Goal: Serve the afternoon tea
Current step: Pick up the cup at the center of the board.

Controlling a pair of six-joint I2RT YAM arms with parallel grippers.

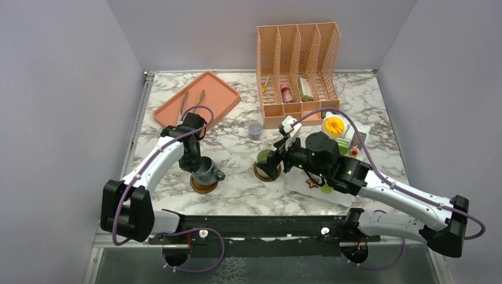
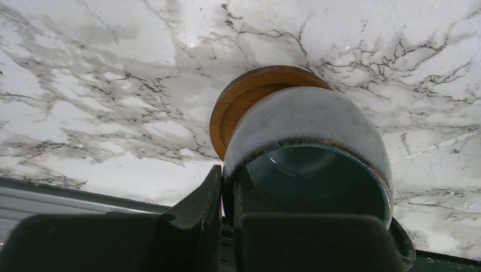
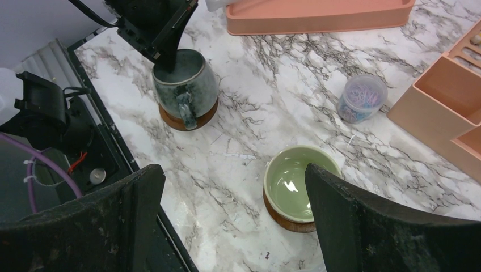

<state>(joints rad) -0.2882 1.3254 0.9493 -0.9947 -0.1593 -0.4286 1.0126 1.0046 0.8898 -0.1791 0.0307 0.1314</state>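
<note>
Having just closed on it on its coaster (image 2: 249,85), the left claw (image 2: 228,190) pinches the grey-blue mug (image 2: 306,124) by its rim, while the right claw (image 3: 232,175) hangs wide open, empty, above the pale green mug (image 3: 295,181).

White marble-patterned table top (image 1: 237,195) with dark grey veining is enclosed on three sides by plain pale lilac-grey panels: back wall (image 1: 248,23), left wall (image 1: 59,89), right wall (image 1: 450,89). A metal edge strip (image 1: 137,127) is seen along the table's left side, and a black rail (image 1: 266,223) along the near edge. Lighting is even, and a small glare patch (image 2: 193,42) is caught on the marble.
</note>
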